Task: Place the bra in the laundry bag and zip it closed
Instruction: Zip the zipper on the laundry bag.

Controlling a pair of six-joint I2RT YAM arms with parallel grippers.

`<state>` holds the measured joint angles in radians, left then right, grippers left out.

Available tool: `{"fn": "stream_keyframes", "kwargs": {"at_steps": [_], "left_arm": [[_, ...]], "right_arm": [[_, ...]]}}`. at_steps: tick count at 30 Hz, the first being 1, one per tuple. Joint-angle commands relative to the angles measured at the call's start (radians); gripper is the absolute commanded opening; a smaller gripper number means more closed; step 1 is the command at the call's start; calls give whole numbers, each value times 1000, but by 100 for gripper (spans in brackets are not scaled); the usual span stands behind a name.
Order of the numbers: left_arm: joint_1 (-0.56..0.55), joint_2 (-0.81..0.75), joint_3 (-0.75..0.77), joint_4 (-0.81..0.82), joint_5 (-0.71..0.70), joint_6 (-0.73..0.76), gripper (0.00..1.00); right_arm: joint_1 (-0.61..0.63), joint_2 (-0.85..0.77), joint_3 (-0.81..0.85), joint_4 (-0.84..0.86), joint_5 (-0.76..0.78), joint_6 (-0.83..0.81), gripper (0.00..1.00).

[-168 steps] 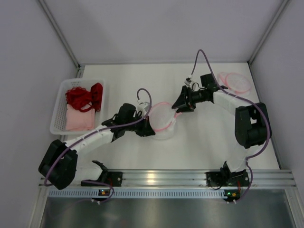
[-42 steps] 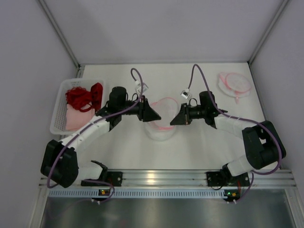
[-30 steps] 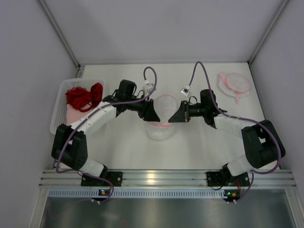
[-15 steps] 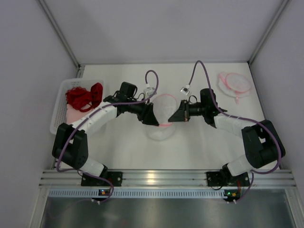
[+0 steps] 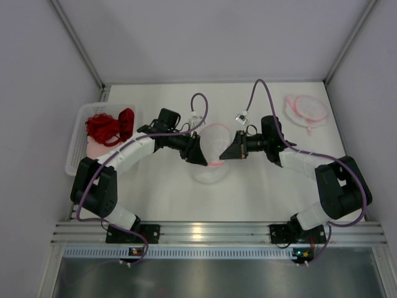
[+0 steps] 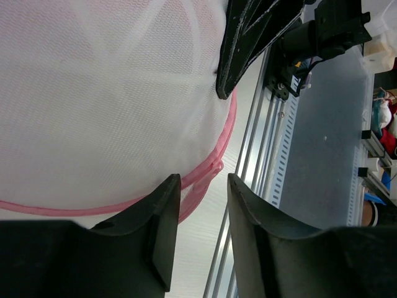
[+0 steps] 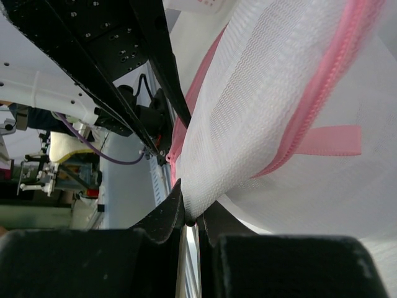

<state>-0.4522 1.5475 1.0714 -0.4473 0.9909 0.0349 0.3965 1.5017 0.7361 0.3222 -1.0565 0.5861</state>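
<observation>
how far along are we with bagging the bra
Early. Nothing looks done: the red lace bra lies in the white plastic basket. In hand: the right hand pinches the white mesh laundry bag with pink trim, while the left hand is open beside its rim. Left: get the bra in, then zip it shut.

The top view looks down from above and behind the arms, far enough to take in the whole surface [image 5: 267, 186], with the bases along the bottom edge. The left wrist view looks out past the left claw [image 6: 203, 186] at the bottom of its frame. It is close against the bag [image 6: 93, 93], with the right claw [image 6: 222, 84] at upper middle. The right wrist view sits closer still: mesh fills its right half and the left claw is at upper left. All three share the bag.
</observation>
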Motion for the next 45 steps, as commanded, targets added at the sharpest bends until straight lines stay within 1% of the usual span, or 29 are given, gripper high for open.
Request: {"fn": "stream_keyframes", "kwargs": {"at_steps": [1, 3, 6, 11, 19, 26, 33, 37, 40, 45], "left_arm": [[1, -9, -7, 4, 64, 5, 38], [3, -7, -7, 4, 78, 5, 33], [1, -3, -8, 4, 87, 2, 31], [1, 5, -8, 4, 83, -4, 32], [-8, 11, -14, 4, 20, -4, 32], [-8, 31, -25, 4, -9, -9, 28], [-9, 42, -28, 5, -18, -6, 31], [-9, 36, -41, 4, 3, 3, 41], [-9, 34, -44, 4, 34, -4, 46], [-8, 16, -54, 4, 40, -24, 47]], "right_arm": [[13, 6, 49, 55, 1, -5, 0], [13, 6, 51, 52, 9, -5, 0], [15, 11, 52, 49, 16, 0, 0], [12, 17, 55, 54, 26, 20, 0], [8, 18, 54, 78, 24, 50, 0], [8, 15, 54, 84, 23, 63, 0], [7, 15, 49, 116, 21, 95, 0], [7, 14, 43, 127, 18, 107, 0], [7, 12, 42, 127, 15, 104, 0], [5, 8, 39, 121, 16, 101, 0]]}}
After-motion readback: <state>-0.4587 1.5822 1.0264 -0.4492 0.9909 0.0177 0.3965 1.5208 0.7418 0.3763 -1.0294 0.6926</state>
